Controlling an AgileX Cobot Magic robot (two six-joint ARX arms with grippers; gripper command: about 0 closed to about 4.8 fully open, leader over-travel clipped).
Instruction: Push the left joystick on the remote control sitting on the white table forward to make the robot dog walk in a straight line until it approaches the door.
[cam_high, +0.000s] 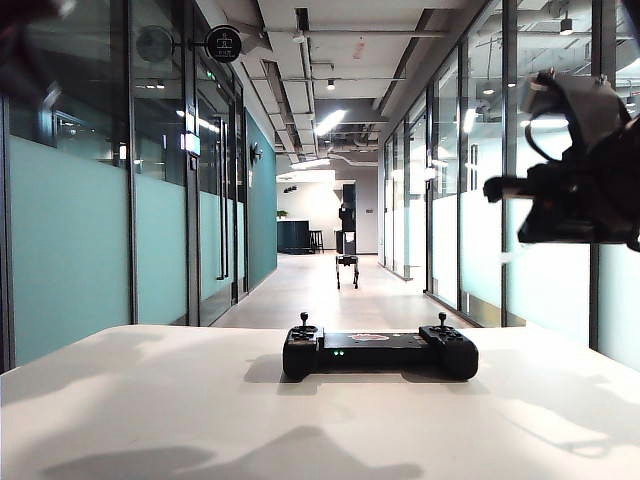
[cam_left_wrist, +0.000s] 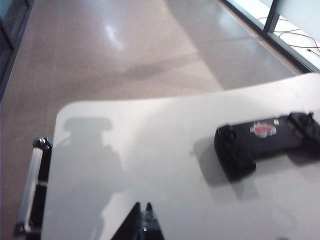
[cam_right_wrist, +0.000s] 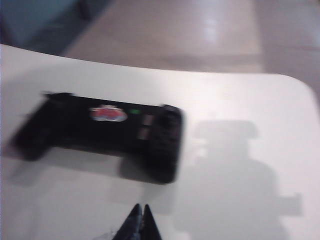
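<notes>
White table (cam_high: 150, 400) holds the remote control (cam_high: 380, 350); its small left joystick (cam_high: 304, 320) tips easily when nudged on top, while the left gripper (cam_left_wrist: 142, 220) and right gripper (cam_right_wrist: 139, 220) hang pinched closed above it.

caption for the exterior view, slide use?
Remote control untouched on white table; robot dog far down the corridor; right claw raised.

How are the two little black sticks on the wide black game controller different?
The left joystick stands on the end of the wide black remote control on the left of the exterior view; the right joystick stands on its other end, below the raised right gripper. Both are short, black, upright and untouched.
</notes>
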